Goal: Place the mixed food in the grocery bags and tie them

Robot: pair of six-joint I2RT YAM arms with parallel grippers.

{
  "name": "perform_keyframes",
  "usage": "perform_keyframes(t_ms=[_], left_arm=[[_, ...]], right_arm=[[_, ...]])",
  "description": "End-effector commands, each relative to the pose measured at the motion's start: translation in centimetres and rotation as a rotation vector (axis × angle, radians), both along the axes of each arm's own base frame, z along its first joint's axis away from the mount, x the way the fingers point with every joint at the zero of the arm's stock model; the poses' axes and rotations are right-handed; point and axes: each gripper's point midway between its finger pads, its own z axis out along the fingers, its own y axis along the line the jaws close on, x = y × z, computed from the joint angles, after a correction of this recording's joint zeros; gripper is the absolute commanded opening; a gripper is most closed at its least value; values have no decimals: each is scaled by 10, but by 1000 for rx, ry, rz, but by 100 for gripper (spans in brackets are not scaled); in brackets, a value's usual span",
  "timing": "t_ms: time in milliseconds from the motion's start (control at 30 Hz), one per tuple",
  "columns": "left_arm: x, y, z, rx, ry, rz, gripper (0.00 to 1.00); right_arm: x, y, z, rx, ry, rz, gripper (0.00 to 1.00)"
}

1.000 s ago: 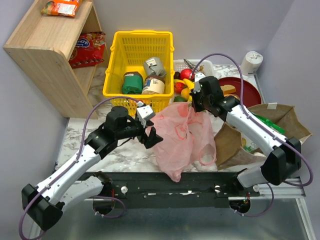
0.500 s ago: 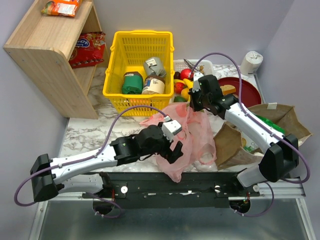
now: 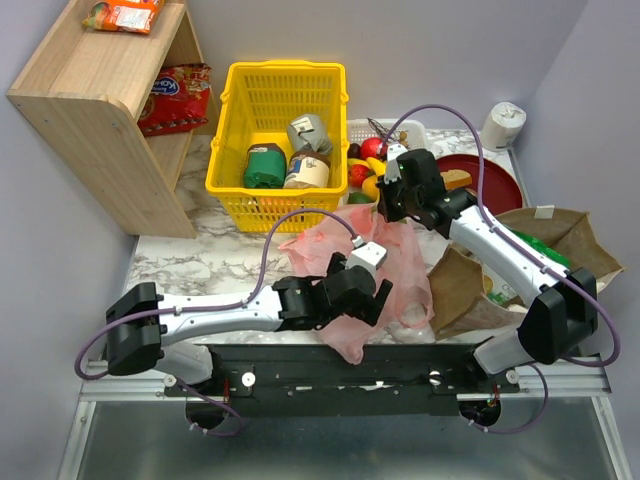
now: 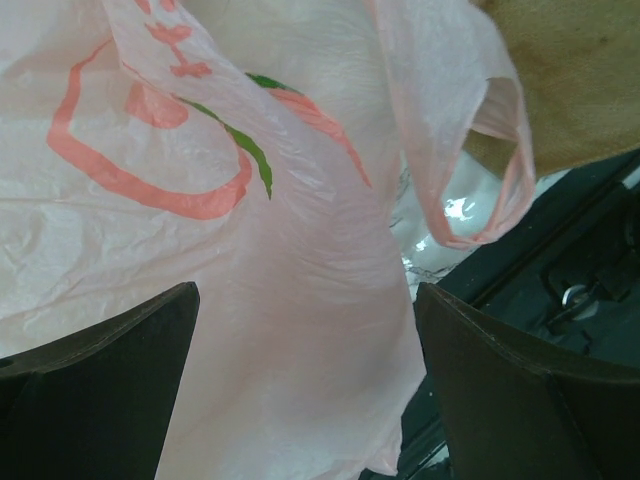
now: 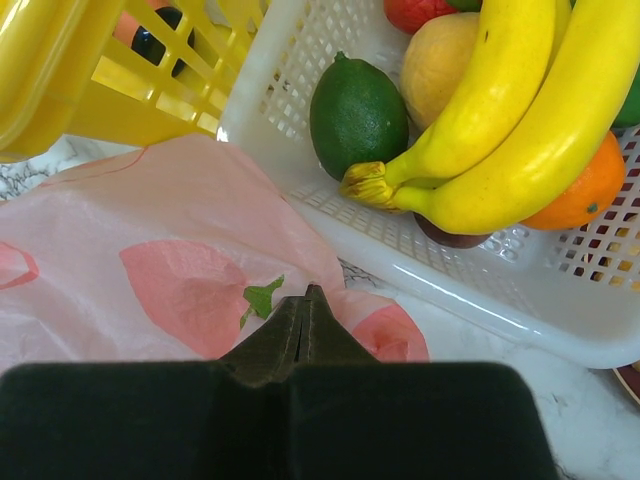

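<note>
since one second ago the left arm has swung from the 9 o'clock side of the bag to its 6 o'clock part. the right arm has held its place.

left gripper [image 3: 372, 293]: jaws spread wide, nothing between them. in the left wrist view both dark fingers [image 4: 100, 400] frame the thin translucent pink plastic bag with red prints [image 4: 250, 250], which lies below the gap. whether they touch it cannot be told. one loop handle [image 4: 415, 140] of the pink plastic bag stands at 2 o'clock in that view, with brown paper behind it.

right gripper [image 3: 385, 210]: jaws pressed together, pinching the 12 o'clock edge of the pink plastic bag. in the right wrist view the film rises to a peak at the closed tips.

surroundings, top view, 12 o'clock away from the arm bases:
- the white perforated plastic basket [image 5: 450, 280] sits just beyond the right gripper at 12 o'clock. it holds the yellow bananas [image 5: 520, 150], the small round orange fruit [image 5: 590, 195] touching them, and a dark green lime [image 5: 358, 115].
- the large stiff brown paper bag [image 3: 565, 235] stands upright at 3 o'clock of the pink plastic bag, touching it. a green crisp packet [image 3: 535, 247] shows in its mouth.
- the yellow plastic basket [image 3: 285, 100] with tins and jars [image 3: 300, 160] stands at 11 o'clock.
- the round red plate [image 3: 495, 180] lies at 1 o'clock.
- the wooden shelf [image 3: 100, 110] stands at 10 o'clock on the marble table [image 3: 180, 265].
</note>
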Motion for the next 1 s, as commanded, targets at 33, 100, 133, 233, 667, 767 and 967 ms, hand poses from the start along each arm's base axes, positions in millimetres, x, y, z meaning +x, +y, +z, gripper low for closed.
perform_keyframes(t_ms=[33, 100, 133, 233, 667, 767, 967], left_arm=[[2, 0, -16, 25, 12, 36, 93], [3, -6, -11, -35, 7, 26, 79], [0, -6, -15, -44, 25, 6, 69], [10, 1, -10, -111, 37, 11, 35], [41, 66, 102, -659, 37, -256, 0], [27, 74, 127, -789, 47, -395, 0], [17, 88, 141, -857, 92, -526, 0]], right_arm=[[2, 1, 11, 44, -23, -1, 1], [1, 2, 12, 49, -26, 6, 1], [-1, 3, 13, 54, -23, 11, 1], [-6, 3, 15, 64, -22, 29, 1], [-98, 21, 115, 322, -156, 362, 80], [-136, 33, 132, 440, -166, 524, 77], [-165, 49, 101, 583, -21, 629, 60]])
